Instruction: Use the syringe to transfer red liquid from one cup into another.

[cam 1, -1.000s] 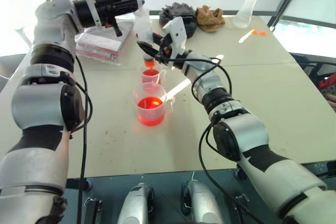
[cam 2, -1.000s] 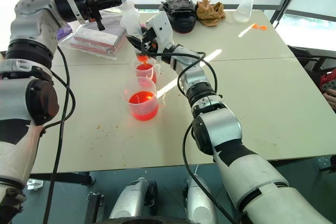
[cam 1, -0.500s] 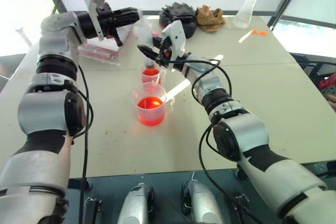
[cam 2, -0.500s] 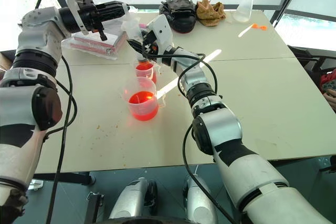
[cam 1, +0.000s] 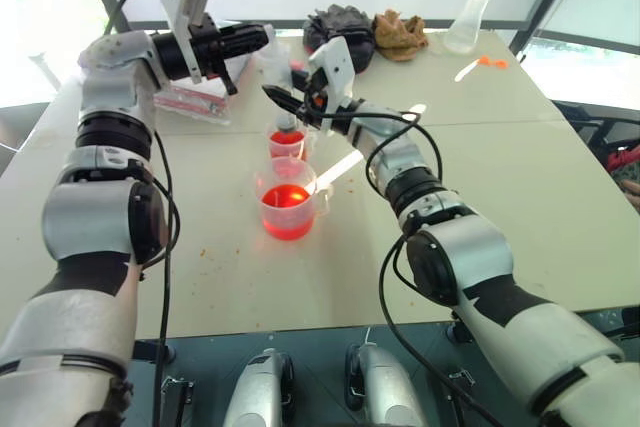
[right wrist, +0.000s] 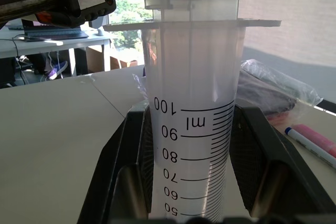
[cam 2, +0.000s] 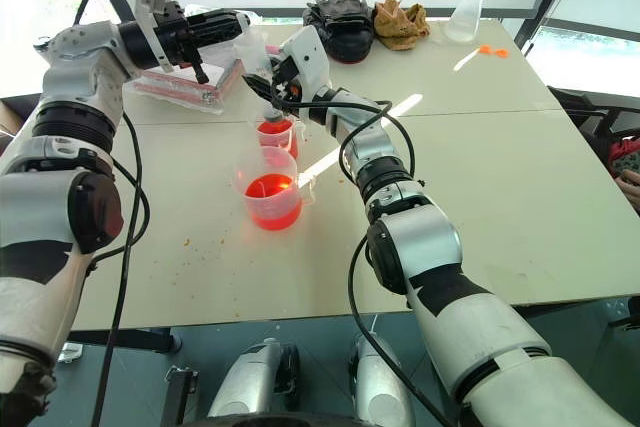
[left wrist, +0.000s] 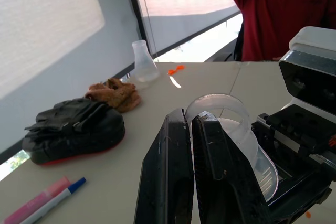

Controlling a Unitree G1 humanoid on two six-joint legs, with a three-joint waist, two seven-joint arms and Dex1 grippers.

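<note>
The syringe [cam 1: 278,75] stands upright over the smaller cup [cam 1: 287,144], which holds some red liquid. My right gripper [cam 1: 286,101] is shut on its clear barrel [right wrist: 191,129], one finger on each side. The white plunger is pressed almost fully in, its flange just above the barrel's flange. My left gripper [cam 1: 262,38] is shut, pointing level, its fingers [left wrist: 176,145] lying against the plunger's round top [left wrist: 231,109]. The wider beaker [cam 1: 262,187] stands just nearer on the table, with glowing red liquid [cam 1: 288,219] in its lower half.
At the table's far edge lie black gloves [cam 1: 340,25], a brown cloth [cam 1: 400,33] and a clear conical flask [cam 1: 467,22], with orange bits [cam 1: 490,62] nearby. A wrapped pack [cam 1: 190,97] lies far left, with pens [left wrist: 47,203] by it. A person in red [left wrist: 283,14] stands beyond the table.
My left gripper has sunk with the plunger, which has gone further into the barrel. The right gripper has kept the syringe in place over the smaller cup.
</note>
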